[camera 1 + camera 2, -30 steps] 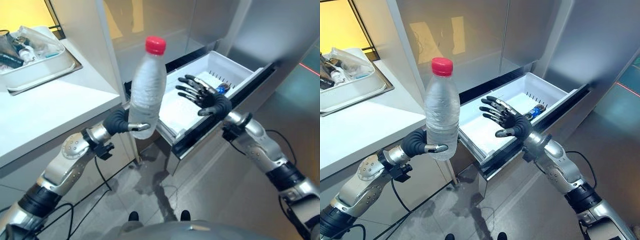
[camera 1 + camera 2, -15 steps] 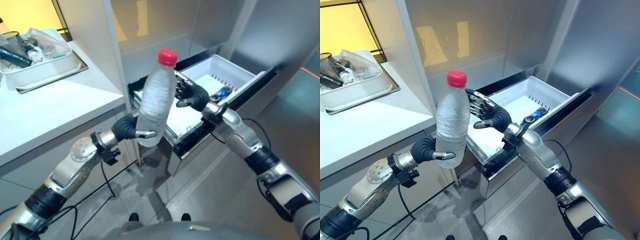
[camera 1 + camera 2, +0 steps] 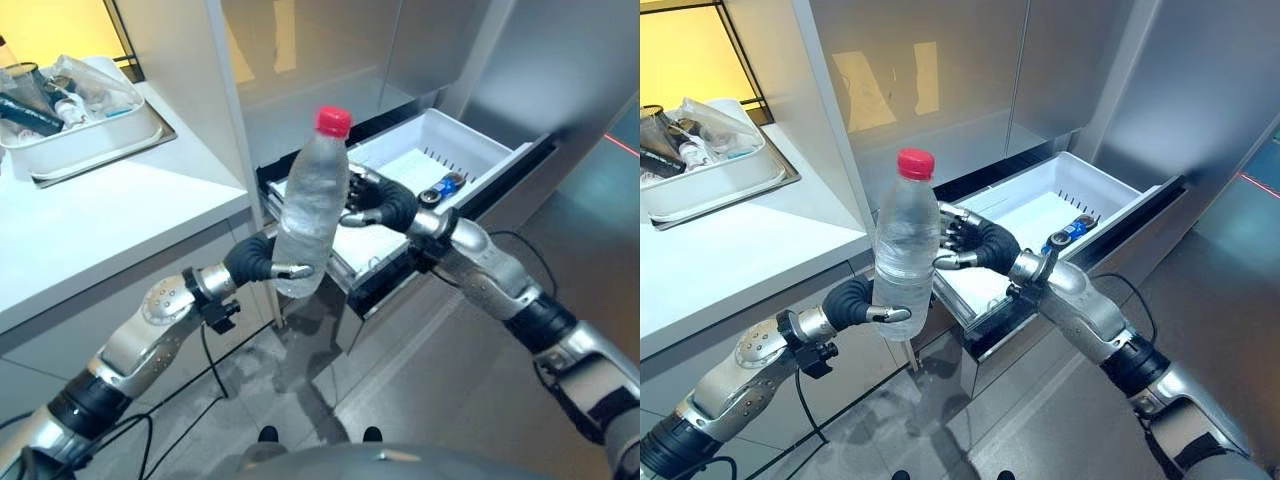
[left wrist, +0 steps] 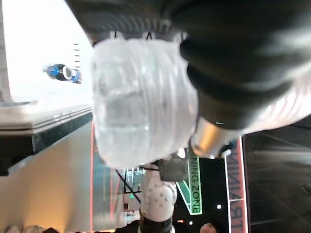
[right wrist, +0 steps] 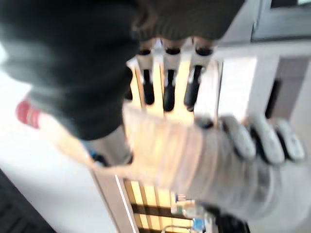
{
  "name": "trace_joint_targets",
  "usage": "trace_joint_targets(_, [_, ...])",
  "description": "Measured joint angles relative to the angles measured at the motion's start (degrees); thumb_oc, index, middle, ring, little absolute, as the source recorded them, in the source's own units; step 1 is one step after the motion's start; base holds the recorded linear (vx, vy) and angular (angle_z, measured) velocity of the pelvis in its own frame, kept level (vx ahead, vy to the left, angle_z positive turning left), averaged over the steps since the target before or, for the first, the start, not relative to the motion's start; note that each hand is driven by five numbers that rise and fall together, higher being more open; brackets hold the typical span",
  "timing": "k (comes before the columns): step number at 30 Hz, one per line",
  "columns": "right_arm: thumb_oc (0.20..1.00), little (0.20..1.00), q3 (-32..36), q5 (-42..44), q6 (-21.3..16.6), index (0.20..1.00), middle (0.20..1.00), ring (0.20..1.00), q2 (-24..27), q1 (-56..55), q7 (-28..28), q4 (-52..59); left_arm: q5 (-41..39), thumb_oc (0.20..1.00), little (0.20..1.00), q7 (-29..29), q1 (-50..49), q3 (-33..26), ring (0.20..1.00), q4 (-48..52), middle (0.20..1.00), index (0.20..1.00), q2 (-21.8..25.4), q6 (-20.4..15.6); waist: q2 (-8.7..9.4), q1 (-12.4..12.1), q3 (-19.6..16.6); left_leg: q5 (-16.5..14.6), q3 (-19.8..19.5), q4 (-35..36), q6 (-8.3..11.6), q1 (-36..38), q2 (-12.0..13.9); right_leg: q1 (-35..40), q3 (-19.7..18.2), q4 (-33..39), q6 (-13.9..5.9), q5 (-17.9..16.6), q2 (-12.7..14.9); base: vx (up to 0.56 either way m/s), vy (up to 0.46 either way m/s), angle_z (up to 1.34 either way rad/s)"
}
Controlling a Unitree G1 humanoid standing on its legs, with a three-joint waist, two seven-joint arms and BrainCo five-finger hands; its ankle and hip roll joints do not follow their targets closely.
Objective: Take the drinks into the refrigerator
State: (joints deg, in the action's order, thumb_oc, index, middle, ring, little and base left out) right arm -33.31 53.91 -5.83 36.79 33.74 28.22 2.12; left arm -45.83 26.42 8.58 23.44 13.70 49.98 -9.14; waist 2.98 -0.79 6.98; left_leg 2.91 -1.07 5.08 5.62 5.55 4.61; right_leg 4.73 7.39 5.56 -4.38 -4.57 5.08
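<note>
The left hand (image 3: pixel 855 300) holds one water bottle (image 3: pixel 905 245) upright by its lower body, its fingers (image 3: pixel 885 313) curled round the clear plastic and the red cap (image 3: pixel 915 163) at the top. In the left wrist view the bottle's base (image 4: pixel 141 111) bulges out past the dark cover of that hand.

Just beyond the bottle the right hand (image 3: pixel 975 243) has its fingers (image 3: pixel 952 235) spread and lightly bent at the bottle's middle, at or very near its far side. Whether they touch the plastic I cannot tell, but they have not closed round it.

By my judgement the step in hand is a pass of the bottle from left hand to right, in mid-air in front of the open refrigerator drawer (image 3: pixel 1120 190). The next move calls for the right fingers to close firmly on the bottle before the left ones let go. Then the bottle must go over the drawer's front wall and down onto the white floor beyond the right fingers.

The count is one bottle held and one small blue can (image 3: pixel 1067 233) lying on its side in the drawer, past the right hand. Well off beyond the left fingers, one tray (image 3: pixel 730 175) of mixed items sits on the white counter (image 3: pixel 750 250).
</note>
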Motion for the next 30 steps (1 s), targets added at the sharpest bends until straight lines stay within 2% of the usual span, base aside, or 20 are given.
trace_joint_targets(7, [0.200, 0.200, -0.07, 2.16, 1.40, 0.200, 0.200, 0.200, 0.10, -0.74, 0.14, 0.22, 0.00, 0.200, 0.200, 0.62, -0.20, 0.10, 0.200, -0.01, 0.200, 0.200, 0.06, 0.00, -0.02, -0.04, -0.02, 0.00, -0.04, 0.00, 0.00, 0.05, 0.04, 0.05, 0.02, 0.00, 0.01, 0.00, -0.04, 0.00, 0.000, 0.00])
trace_joint_targets(8, [0.382, 0.382, -0.13, 2.72, 1.74, 0.382, 0.382, 0.382, 0.16, -0.74, 0.14, 0.22, 0.00, 0.200, 0.200, 0.61, -0.23, 0.10, 0.200, -0.01, 0.200, 0.200, 0.06, 0.00, -0.02, -0.05, -0.02, 0.00, -0.05, 0.00, 0.00, 0.05, 0.03, 0.05, 0.02, 0.00, 0.01, 0.00, -0.04, 0.00, 0.000, 0.00])
trace_joint_targets(9, [0.485, 0.485, -0.22, 3.28, 1.94, 0.485, 0.485, 0.485, 0.10, -0.75, 0.14, 0.21, 0.00, 0.200, 0.200, 0.59, -0.25, 0.10, 0.200, -0.01, 0.200, 0.200, 0.04, -0.04, -0.02, -0.06, -0.02, 0.00, -0.05, 0.00, 0.00, 0.05, 0.03, 0.04, 0.03, 0.00, 0.01, 0.00, -0.04, 0.00, 0.000, 0.00])
trace_joint_targets(10, [1.000, 1.000, -0.23, 3.50, 2.08, 1.000, 1.000, 1.000, 0.12, -0.75, 0.14, 0.21, 0.00, 0.200, 0.200, 0.58, -0.25, 0.09, 0.200, -0.01, 0.200, 0.200, 0.05, -0.04, -0.02, -0.07, -0.02, 0.00, -0.05, 0.00, 0.00, 0.04, 0.03, 0.04, 0.03, 0.00, 0.01, 0.00, -0.04, 0.00, 0.000, 0.00])
trace_joint_targets(20, [1.000, 1.000, -1.14, 4.06, 2.83, 1.000, 1.000, 1.000, -2.41, -0.75, 1.29, 1.07, 0.10, 0.200, 0.200, 0.34, -1.73, 0.08, 0.200, -0.03, 0.200, 0.200, -0.84, -0.13, -0.08, -0.06, -0.06, 0.00, -0.03, 0.00, 0.00, 0.05, 0.01, 0.02, 0.03, 0.00, 0.00, 0.00, -0.02, 0.00, 0.000, 0.00])
trace_joint_targets(30, [1.000, 1.000, -1.05, 3.99, 2.67, 1.000, 1.000, 1.000, -4.25, -0.69, -0.34, 1.11, 0.09, 0.200, 0.200, -0.17, -2.26, -0.02, 0.200, -0.05, 0.200, 0.200, -2.90, -0.15, -0.11, -0.13, -0.08, 0.00, -0.08, 0.00, 0.00, 0.05, 0.04, 0.06, 0.08, 0.01, 0.01, 0.00, -0.03, 0.00, 0.000, 0.00])
